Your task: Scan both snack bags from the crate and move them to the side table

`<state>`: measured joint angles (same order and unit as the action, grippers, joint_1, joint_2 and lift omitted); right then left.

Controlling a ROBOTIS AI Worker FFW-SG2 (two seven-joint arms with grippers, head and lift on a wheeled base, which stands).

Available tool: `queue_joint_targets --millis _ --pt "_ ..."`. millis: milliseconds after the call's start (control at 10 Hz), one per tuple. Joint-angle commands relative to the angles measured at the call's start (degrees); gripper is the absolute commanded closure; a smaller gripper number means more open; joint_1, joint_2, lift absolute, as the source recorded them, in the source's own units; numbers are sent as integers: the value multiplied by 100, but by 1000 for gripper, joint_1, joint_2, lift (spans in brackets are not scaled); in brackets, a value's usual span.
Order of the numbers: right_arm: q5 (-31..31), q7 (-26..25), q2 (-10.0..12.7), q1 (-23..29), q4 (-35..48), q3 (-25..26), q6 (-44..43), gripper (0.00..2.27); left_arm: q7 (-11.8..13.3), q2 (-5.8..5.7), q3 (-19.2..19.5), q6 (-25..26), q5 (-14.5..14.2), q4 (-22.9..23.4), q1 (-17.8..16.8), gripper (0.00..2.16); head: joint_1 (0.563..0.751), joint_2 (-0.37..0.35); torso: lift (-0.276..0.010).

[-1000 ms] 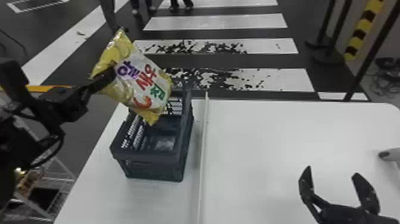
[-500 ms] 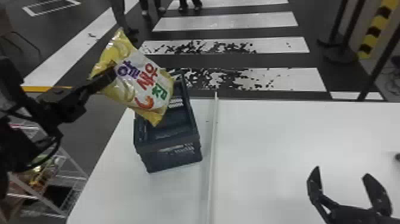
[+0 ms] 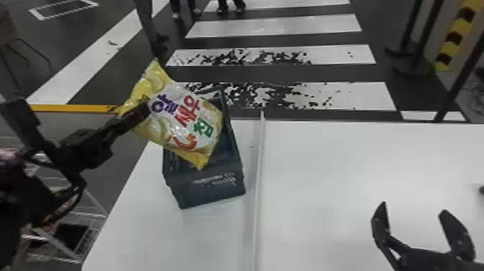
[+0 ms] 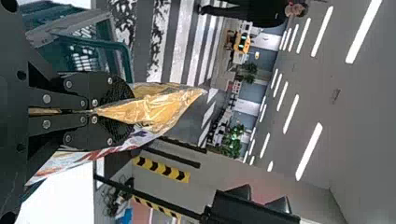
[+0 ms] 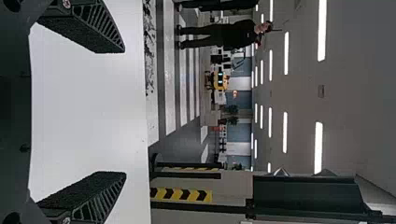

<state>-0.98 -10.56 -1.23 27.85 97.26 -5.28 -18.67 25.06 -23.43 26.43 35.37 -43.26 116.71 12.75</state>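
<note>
A large indoor hall laid out like a street: white crosswalk stripes (image 3: 354, 95) on a dark grey floor (image 3: 288, 74), a yellow-and-black chevron strip (image 5: 182, 194), long white ceiling lights (image 5: 318, 149). Lab or showroom, I cannot tell.

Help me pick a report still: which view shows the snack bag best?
The head view: it shows the snack bag nearly whole, printed front facing out. The left wrist view shows it close but edge-on, clamped in the left hand. The right wrist view looks over the white table.
</note>
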Motion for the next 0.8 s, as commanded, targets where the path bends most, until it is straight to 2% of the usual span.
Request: queue_joint_targets --millis 0,200,300,400,600,700 --pt "-34 1 0 9 47 -17 88 49 95 208 205 -8 -447 -237 96 2138 695 169 -99" --pt "-69 1 0 1 47 -52 158 49 174 287 503 10 -719 -96 228 2138 695 188 -99" --pt "-86 1 0 1 47 -87 176 49 148 225 670 45 -781 62 219 2138 695 199 -99" --pt "-113 1 9 1 39 -114 176 49 148 146 811 203 -992 212 201 2138 695 204 -99" --pt "-121 -8 9 1 39 -149 176 49 209 164 1004 414 -1554 352 272 2138 695 223 -99" --pt "-157 -25 9 1 39 -166 176 49 262 216 978 519 -1669 440 324 2138 695 223 -99"
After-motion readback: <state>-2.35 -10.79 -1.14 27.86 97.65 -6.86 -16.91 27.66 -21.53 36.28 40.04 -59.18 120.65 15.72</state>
